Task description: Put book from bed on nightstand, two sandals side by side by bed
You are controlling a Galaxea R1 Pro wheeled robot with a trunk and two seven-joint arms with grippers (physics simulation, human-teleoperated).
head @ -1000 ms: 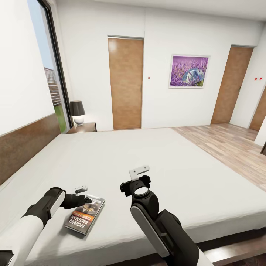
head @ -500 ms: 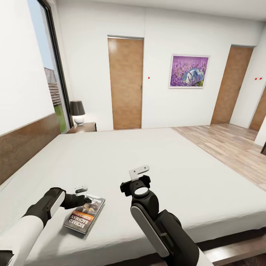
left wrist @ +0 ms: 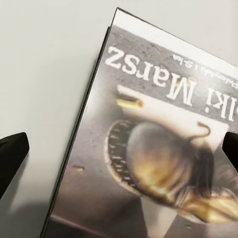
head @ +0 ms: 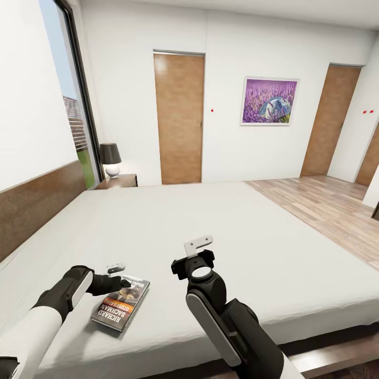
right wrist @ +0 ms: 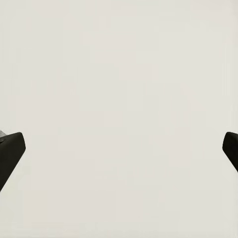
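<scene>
The book (head: 120,306) is lying flat on the bed (head: 173,231), near the bed's front edge and close to the headboard (head: 37,202) side, its cover facing up with white lettering and an orange band showing. The left pincer (head: 122,283) is hanging right over the book's far end, and in the left wrist view its two dark fingertips (left wrist: 11,156) are standing wide apart with the book (left wrist: 153,144) between them, so it is released and not gripping the cover. The right pincer (right wrist: 119,148) is hovering above bare mattress beside the book, toward the middle of the bed, its fingertips (right wrist: 10,151) likewise spread and grasping nothing. Beyond the bed's far corner, against the wall by the window (head: 73,100), a dark nightstand (head: 119,181) is carrying a small lamp (head: 110,159). Farther along that wall a brown door (head: 179,118) and a purple picture (head: 269,101) are facing the bed, and wood floor (head: 326,210) is stretching away on the bed's other side.
</scene>
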